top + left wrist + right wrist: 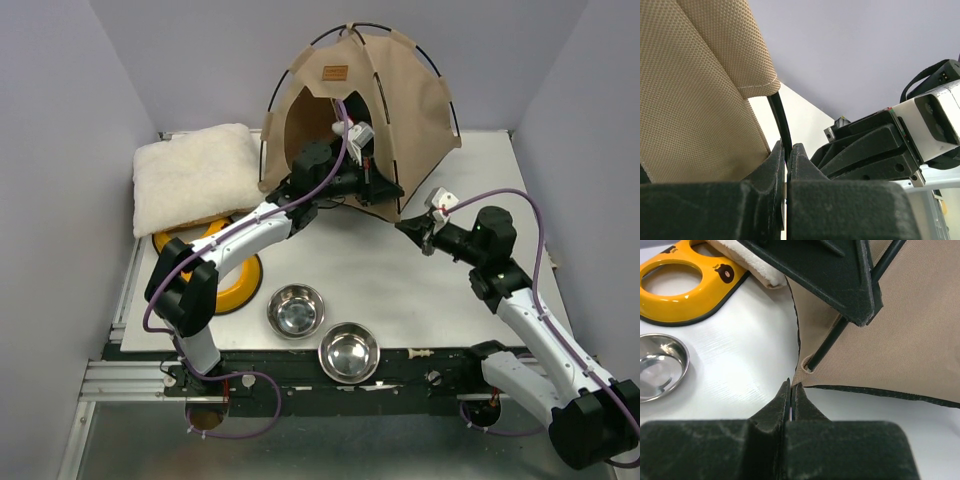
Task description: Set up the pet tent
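Observation:
The tan pet tent [400,90] stands domed at the back of the table, with black poles crossing over it and a brown label patch [334,73] above the entrance. My left gripper [372,182] is at the lower right of the entrance. It is shut on a thin black pole [781,120] beside the tan fabric [700,100]. My right gripper [416,232] is at the tent's front right corner. It is shut on the fabric corner [800,376], where a pole end [812,366] sits in its pocket. I can make out the white pompom in the entrance.
A cream fluffy cushion [195,175] lies at the back left, partly over a yellow bowl holder [235,285]. Two steel bowls [296,310] [348,352] stand near the front edge. The left gripper's finger [840,275] hangs just above the right gripper.

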`<state>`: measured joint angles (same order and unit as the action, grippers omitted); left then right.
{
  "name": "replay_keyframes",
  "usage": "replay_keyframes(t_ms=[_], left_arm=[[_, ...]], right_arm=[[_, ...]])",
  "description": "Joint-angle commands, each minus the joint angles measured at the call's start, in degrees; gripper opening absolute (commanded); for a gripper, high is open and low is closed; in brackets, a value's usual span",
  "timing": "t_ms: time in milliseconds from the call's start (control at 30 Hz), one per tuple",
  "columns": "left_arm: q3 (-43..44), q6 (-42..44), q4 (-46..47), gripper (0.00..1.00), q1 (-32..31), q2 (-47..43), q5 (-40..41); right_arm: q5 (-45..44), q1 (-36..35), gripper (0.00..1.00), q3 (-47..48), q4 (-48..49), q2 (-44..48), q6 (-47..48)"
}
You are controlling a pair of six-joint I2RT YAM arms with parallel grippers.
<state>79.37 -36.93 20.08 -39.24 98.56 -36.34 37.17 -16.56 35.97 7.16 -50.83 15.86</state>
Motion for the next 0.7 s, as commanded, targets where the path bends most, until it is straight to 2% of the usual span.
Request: replay_keyframes(t_ms=[0,667], left_arm=[[-1.9,4.3,3.6,0.00,1.5,-2.6,8.5],[-6.1,6.6,2.8,0.00,0.8,-4.7,7.4]], right_arm=[[4.6,-1.5,0.01,0.7,-5.4,0.3,-1.4],[3.4,-1.5,0.01,2.8,-6.2,-0.8,-2.6]])
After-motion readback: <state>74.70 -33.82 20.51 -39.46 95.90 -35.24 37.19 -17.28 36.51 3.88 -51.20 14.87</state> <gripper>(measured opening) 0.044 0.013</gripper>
